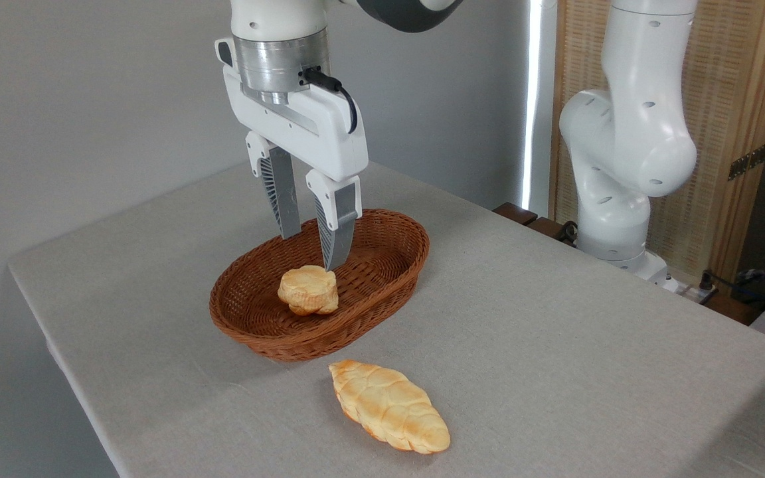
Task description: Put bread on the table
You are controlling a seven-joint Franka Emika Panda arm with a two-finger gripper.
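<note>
The bread (389,405), a long golden loaf with pointed ends and a ridged crust, lies flat on the grey-beige table (555,318), just in front of the wicker basket (382,279). My gripper (311,251) hangs over the basket, well behind the bread and apart from it. Its two fingers stand open with nothing between them. Their tips hover well above a small round pale bun (308,290) that rests inside the basket.
The arm's white base (621,199) stands at the table's back right. A wooden screen (734,133) and cables sit behind it. The table's left edge runs well away from the basket.
</note>
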